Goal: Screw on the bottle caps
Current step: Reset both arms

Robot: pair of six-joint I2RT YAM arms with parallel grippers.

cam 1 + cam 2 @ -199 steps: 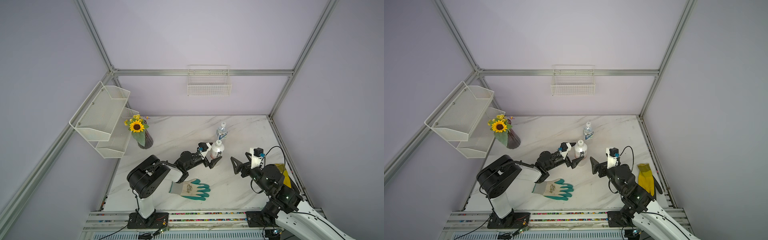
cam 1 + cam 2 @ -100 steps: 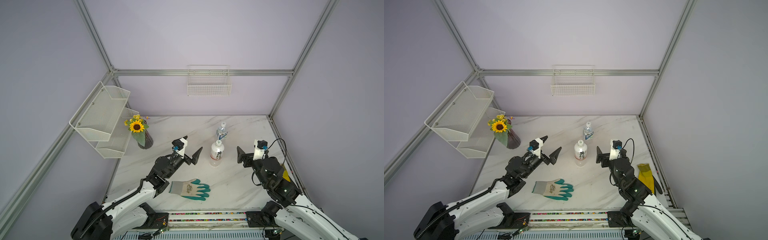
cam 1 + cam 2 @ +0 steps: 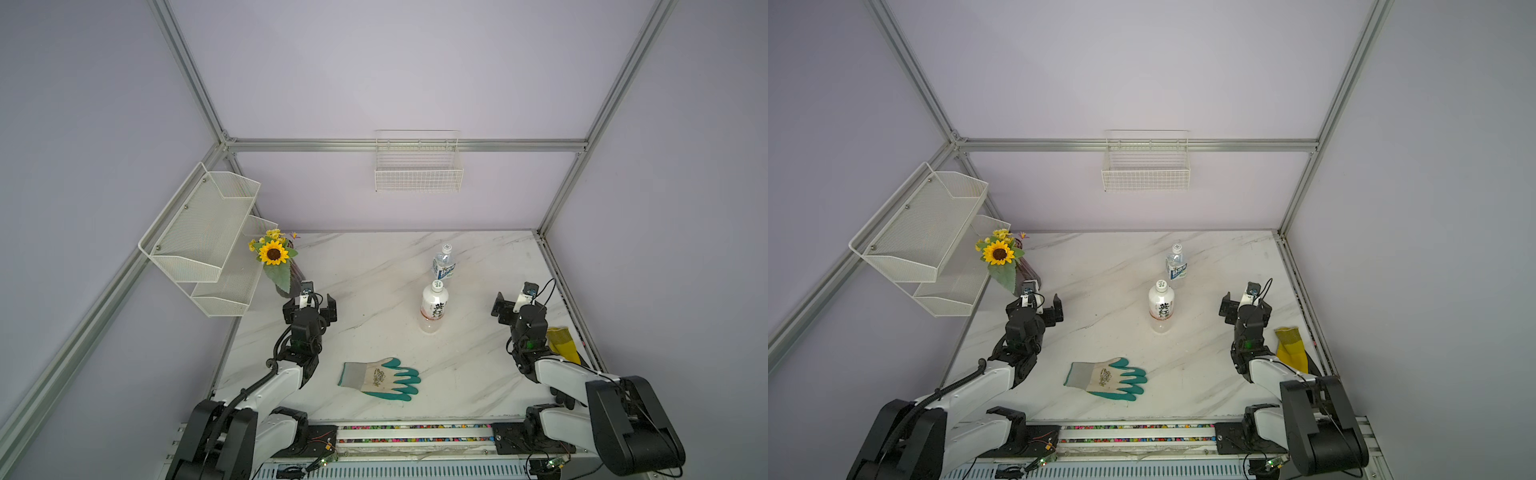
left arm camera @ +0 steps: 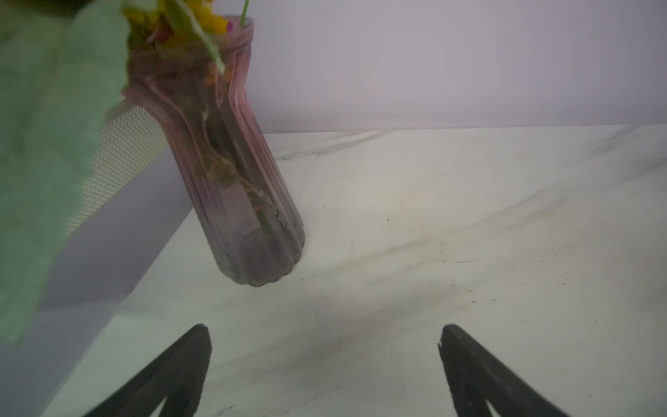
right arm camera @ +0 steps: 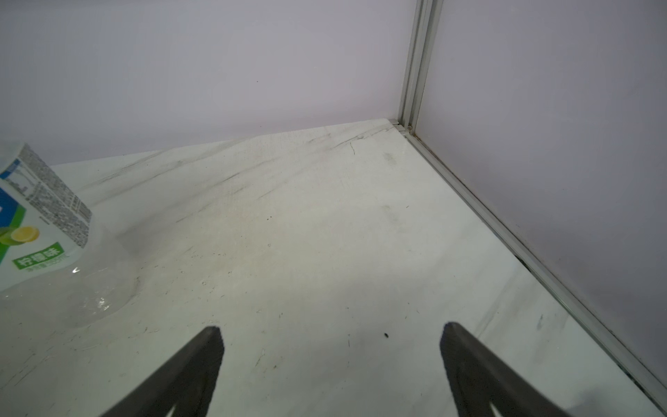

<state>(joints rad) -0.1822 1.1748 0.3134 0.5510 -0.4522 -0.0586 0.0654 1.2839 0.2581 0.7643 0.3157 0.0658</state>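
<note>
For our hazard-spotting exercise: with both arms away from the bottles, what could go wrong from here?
1. The left jaws stand open close to the vase; a swing could tip it.
2. The white-wrapped bottle stands unheld; a nudge at its cap could topple it.

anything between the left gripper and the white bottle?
Nothing. In both top views only bare table separates the left gripper from the white bottle. The glove lies off that line, nearer the robot.

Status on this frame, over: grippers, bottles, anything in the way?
Left gripper open, empty, by the vase. Right gripper open, empty. White-wrap bottle and clear bottle upright, a cap on each; tightness unclear. Green glove lies clear of both.
</note>
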